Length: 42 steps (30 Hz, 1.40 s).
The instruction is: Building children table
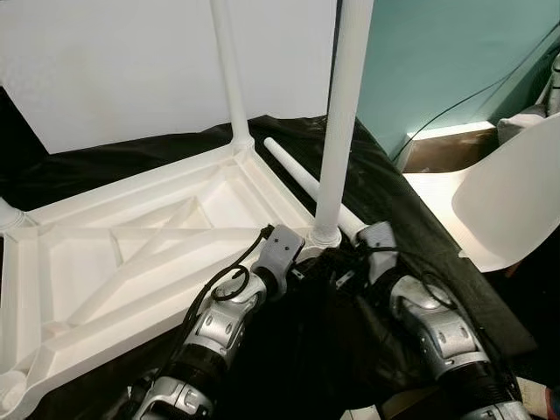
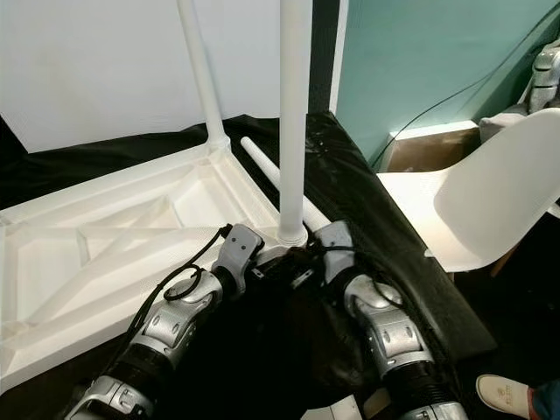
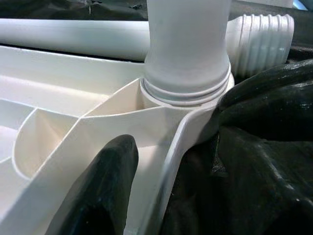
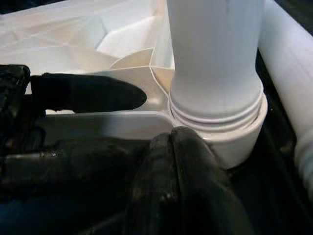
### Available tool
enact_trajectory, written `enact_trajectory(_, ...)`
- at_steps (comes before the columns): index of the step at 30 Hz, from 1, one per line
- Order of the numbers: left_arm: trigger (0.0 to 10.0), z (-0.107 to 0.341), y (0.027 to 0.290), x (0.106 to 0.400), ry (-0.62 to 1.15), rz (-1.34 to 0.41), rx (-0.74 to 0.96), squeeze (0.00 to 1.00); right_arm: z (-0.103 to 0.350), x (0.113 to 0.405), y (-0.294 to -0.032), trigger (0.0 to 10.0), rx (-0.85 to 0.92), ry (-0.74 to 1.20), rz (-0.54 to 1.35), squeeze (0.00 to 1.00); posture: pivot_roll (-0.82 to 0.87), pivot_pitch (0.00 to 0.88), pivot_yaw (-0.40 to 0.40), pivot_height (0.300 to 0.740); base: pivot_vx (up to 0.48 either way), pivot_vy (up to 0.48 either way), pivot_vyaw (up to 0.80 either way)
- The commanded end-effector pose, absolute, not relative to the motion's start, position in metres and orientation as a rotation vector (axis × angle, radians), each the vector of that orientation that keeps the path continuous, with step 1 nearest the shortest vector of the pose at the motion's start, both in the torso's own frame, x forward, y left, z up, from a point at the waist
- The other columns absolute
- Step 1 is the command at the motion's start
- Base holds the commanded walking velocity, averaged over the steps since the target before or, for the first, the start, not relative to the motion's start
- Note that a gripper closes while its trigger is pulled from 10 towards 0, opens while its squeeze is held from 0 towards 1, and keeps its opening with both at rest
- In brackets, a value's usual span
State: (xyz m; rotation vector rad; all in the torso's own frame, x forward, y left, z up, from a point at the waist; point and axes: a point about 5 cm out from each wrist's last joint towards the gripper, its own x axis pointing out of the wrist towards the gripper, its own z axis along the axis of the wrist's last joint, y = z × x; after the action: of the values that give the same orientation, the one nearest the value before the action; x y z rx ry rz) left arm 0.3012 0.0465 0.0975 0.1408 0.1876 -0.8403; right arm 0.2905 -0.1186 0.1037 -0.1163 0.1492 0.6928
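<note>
Black sheet (image 1: 394,201) lying under upturned white tabletop (image 1: 131,254). Near leg (image 1: 341,131) standing in corner socket (image 3: 195,103), top cut off. Left gripper (image 3: 161,161) open astride rim beside socket, right gripper closed outside rim; loose leg (image 1: 302,179) lying behind.

We appear to be in a home room. At upper right a teal wall (image 1: 437,61) meets a white chair (image 2: 490,192). A white wall (image 1: 114,61) fills the upper left.

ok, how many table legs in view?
4: near leg upright in the tabletop's near corner, far leg upright in the far corner, base of another leg in the left corner, loose leg lying alongside. More may be hidden.
</note>
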Motion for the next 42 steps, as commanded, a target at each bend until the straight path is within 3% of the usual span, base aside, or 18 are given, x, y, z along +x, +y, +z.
enact_trajectory(1,10.0,0.083,0.047,0.295,0.257,-0.850,0.122,0.00,0.088,0.286,-0.110,6.4,-0.131,0.236,0.753,0.00,-0.01,0.000,0.018,0.740,0.000,0.000,0.00)
enact_trajectory(2,10.0,0.086,0.047,0.295,0.243,-0.852,0.116,0.00,0.087,0.286,-0.110,9.9,-0.138,0.246,0.758,0.00,-0.01,0.000,0.018,0.740,0.000,0.000,0.00)
enact_trajectory(14,10.0,0.137,0.059,0.311,-0.049,-0.739,-0.079,0.00,0.089,0.308,-0.104,10.0,-0.201,0.266,0.767,0.00,0.03,0.000,0.014,0.740,0.000,0.000,0.00)
enact_trajectory(24,10.0,0.116,0.075,0.310,0.050,-0.685,0.031,0.00,0.090,0.310,-0.102,10.0,-0.170,0.266,0.756,0.00,0.03,0.000,0.013,0.740,0.000,0.000,0.00)
enact_trajectory(31,10.0,0.110,0.077,0.311,0.099,-0.684,0.027,0.00,0.095,0.322,-0.090,10.0,-0.268,0.235,0.809,0.00,0.03,0.000,0.028,0.740,0.000,0.000,0.00)
enact_trajectory(42,10.0,0.135,0.076,0.313,-0.039,-0.689,-0.069,0.00,0.115,0.356,-0.054,10.0,-0.285,0.186,0.697,0.00,0.04,0.000,0.016,0.740,0.000,0.000,0.00)
